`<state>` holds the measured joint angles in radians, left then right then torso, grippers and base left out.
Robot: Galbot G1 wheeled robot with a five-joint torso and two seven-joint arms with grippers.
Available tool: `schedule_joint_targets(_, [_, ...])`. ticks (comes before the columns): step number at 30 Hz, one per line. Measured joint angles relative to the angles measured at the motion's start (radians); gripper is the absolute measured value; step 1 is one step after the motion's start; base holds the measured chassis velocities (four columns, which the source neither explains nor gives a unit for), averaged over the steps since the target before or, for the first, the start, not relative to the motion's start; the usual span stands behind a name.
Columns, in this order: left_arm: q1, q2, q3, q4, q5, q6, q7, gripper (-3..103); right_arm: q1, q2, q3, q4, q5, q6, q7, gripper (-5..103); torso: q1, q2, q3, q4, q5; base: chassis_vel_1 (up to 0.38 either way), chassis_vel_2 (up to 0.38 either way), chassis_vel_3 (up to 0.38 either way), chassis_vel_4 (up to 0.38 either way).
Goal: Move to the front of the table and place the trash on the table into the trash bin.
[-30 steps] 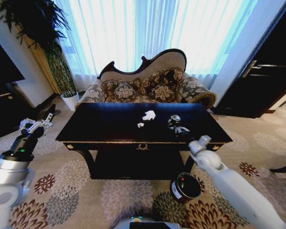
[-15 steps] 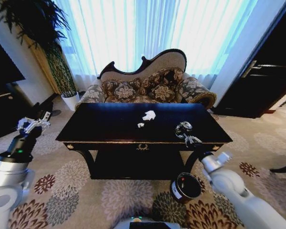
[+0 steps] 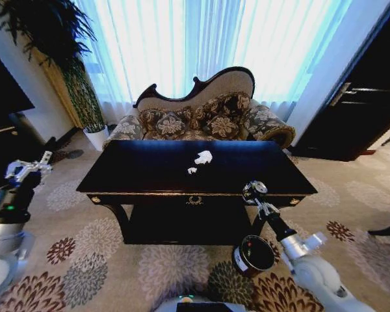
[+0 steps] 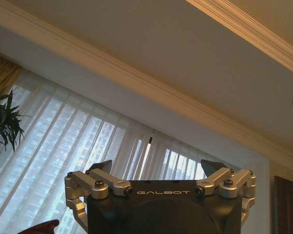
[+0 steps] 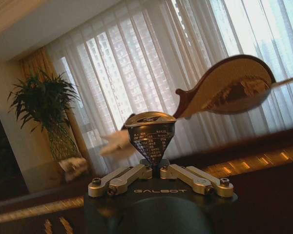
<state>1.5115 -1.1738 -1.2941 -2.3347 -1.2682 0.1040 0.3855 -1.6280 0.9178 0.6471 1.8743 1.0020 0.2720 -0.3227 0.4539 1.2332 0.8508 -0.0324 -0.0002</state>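
Right gripper (image 3: 255,193), at the front right corner of the table (image 3: 149,175), is clamped on a dark, crushed drink can with a silvery round end, holding it just past the table's front edge and above the trash bin (image 3: 253,254). From the right wrist camera the can (image 5: 151,130) sits pinched between the closed fingers, wide at the top and narrowing to a point, with tiny printed text on its dark surface. The bin is a small black cylinder with a white label, standing on the floral carpet beside the table's right front leg. The table is large, dark and glossy, with gold ornaments along its front. White wadded paper bits (image 3: 203,156) lie near the middle of the tabletop. Left gripper (image 3: 27,169) is raised well off to the left of the table; its fingers (image 4: 103,168) are spread wide and hold nothing.
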Motion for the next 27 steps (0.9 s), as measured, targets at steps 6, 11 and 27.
schedule_joint_targets(6, [-0.014, 0.003, 0.007, 0.015, 0.0, 0.003, 0.0, 100, 0.056, 0.022, -0.066, -0.182, 0.008, 0.075, -0.2, 2, 0.0, 0.0, 0.0, 0.0, -0.0001, 0.0, 0.0, 0.0, 0.0])
schedule_joint_targets(11, [-0.017, 0.007, 0.005, 0.024, -0.007, 0.003, 0.0, 100, 0.114, 0.039, -0.144, -0.366, -0.021, 0.116, -0.324, 2, 0.0, 0.0, 0.0, 0.0, 0.0001, 0.0, 0.0, 0.0, 0.0])
schedule_joint_targets(27, [-0.021, 0.01, 0.029, -0.005, -0.009, 0.011, -0.005, 100, 0.256, 0.114, -0.23, -0.748, -0.527, -0.042, 0.225, 2, 0.0, 0.0, 0.0, -0.0005, -0.0001, 0.0, 0.0, 0.0, 0.0])
